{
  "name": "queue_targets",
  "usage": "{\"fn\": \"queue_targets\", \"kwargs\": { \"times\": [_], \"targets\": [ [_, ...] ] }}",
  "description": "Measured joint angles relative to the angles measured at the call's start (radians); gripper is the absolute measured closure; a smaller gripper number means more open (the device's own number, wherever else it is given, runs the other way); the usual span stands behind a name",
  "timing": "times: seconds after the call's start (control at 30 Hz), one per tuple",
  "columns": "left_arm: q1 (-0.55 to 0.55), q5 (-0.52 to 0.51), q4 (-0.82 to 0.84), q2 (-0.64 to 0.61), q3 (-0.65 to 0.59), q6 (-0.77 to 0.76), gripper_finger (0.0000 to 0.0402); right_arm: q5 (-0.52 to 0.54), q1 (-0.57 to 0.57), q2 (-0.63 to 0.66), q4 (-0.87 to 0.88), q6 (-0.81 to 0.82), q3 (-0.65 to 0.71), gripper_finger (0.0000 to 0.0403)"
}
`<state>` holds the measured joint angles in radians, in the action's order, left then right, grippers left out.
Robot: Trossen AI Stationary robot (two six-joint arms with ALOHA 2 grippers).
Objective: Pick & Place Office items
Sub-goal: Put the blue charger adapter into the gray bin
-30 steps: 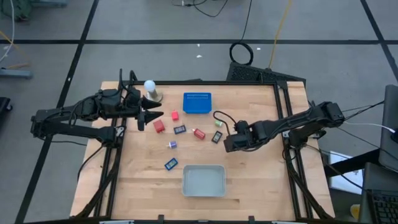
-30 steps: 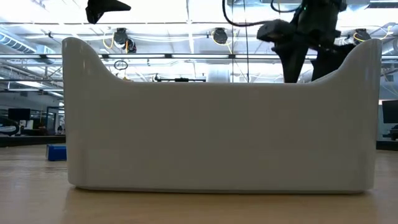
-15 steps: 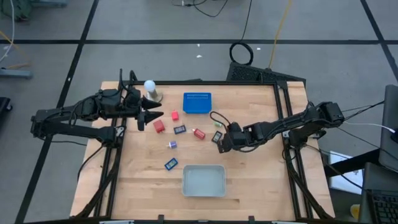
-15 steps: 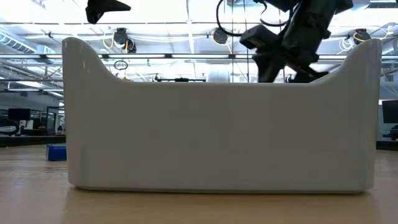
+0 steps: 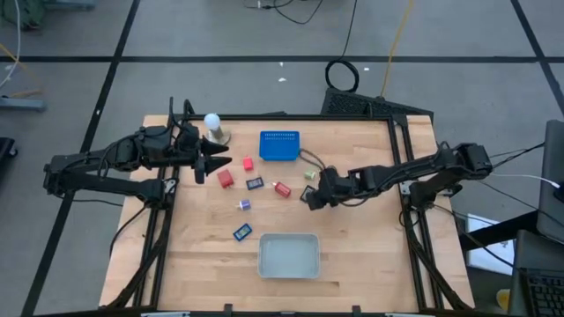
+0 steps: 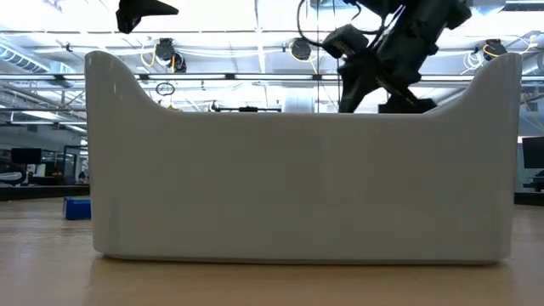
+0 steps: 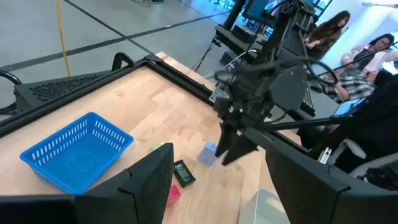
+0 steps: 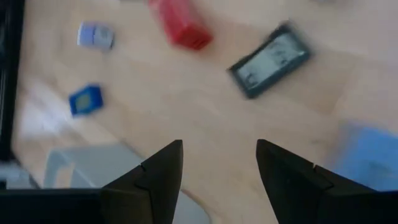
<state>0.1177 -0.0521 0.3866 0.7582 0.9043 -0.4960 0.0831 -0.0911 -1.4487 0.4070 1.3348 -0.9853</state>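
Observation:
Small office pieces lie on the table's middle: a red block (image 5: pixel 226 179), a smaller red one (image 5: pixel 248 163), a black one (image 5: pixel 256 183), a red one (image 5: pixel 282 188), a green one (image 5: pixel 309 174), a purple one (image 5: pixel 244 204) and a blue one (image 5: pixel 242 232). My right gripper (image 5: pixel 310 197) hangs open just right of these; its wrist view shows a black display piece (image 8: pixel 270 59) and the red piece (image 8: pixel 181 28) ahead of its fingers (image 8: pixel 283 168). My left gripper (image 5: pixel 216 165) waits open at the left, above the table.
A white tray (image 5: pixel 288 255) sits near the table's near edge and fills the low view (image 6: pixel 297 187). A blue perforated basket (image 5: pixel 279 145) and a white ball on a stand (image 5: pixel 212 123) stand toward the far edge. People sit beyond the table (image 7: pixel 329 31).
My right gripper has moved toward the table's left and slightly toward the far edge, closing on the cluster of small pieces. The pieces have stayed put.

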Motion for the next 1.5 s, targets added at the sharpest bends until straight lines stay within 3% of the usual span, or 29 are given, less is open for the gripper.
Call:
{"fn": "queue_targets", "kwargs": {
  "times": [0.3,0.7,1.5],
  "targets": [
    [0.0,-0.003,-0.003,0.0,0.0,-0.007,0.0147,0.021,-0.001,0.053,0.268,0.126,0.0,0.0181],
    [0.0,-0.035,-0.002,0.0,0.0,0.02,0.0147,0.023,0.012,0.051,0.341,0.146,0.0,0.0132],
    [0.0,-0.087,-0.002,0.0,0.0,0.126,0.0147,-0.036,0.012,0.015,0.334,0.198,-0.001,0.0147]
  ]
}}
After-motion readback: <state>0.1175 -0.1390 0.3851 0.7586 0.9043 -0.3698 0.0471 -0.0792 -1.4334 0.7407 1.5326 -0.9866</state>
